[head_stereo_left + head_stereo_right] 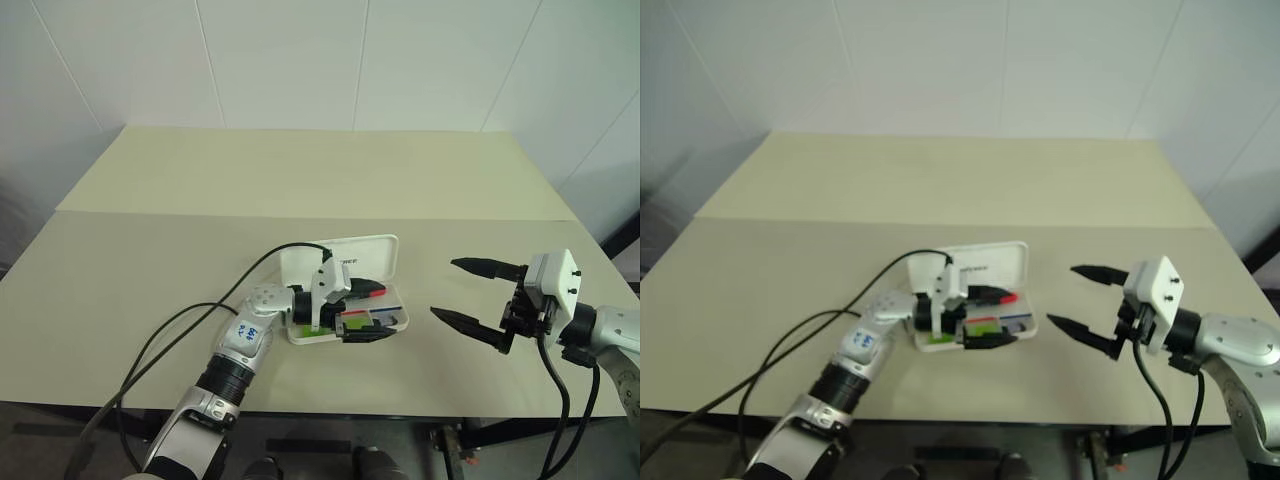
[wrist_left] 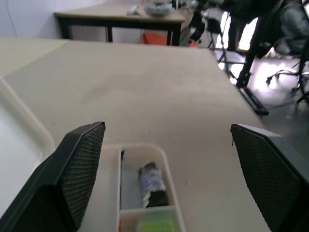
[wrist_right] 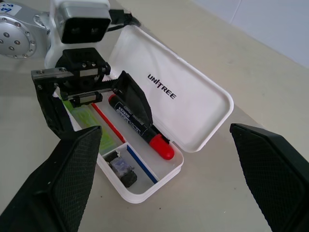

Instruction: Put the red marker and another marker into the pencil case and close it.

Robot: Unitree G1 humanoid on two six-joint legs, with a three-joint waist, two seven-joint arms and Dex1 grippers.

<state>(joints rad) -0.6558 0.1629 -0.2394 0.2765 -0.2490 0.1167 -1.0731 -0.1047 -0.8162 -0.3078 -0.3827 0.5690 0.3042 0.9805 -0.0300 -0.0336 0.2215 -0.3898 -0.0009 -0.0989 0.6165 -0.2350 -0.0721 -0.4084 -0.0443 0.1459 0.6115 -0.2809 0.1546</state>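
Lying under left pincer (image 3: 91, 104): red marker (image 3: 140, 128)

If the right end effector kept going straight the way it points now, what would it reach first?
Probably the open pencil case, at its red marker. The left end effector hovers over it, so depth decides which comes first.

A pale beige tabletop (image 1: 300, 180) runs back to a white panelled wall (image 1: 300, 60) with thin vertical seams. Beyond the tabletop's far end stands a second table (image 2: 120, 17) on dark legs, with a black office chair (image 2: 289, 43) beside it on a bright, glossy floor (image 2: 275, 87).
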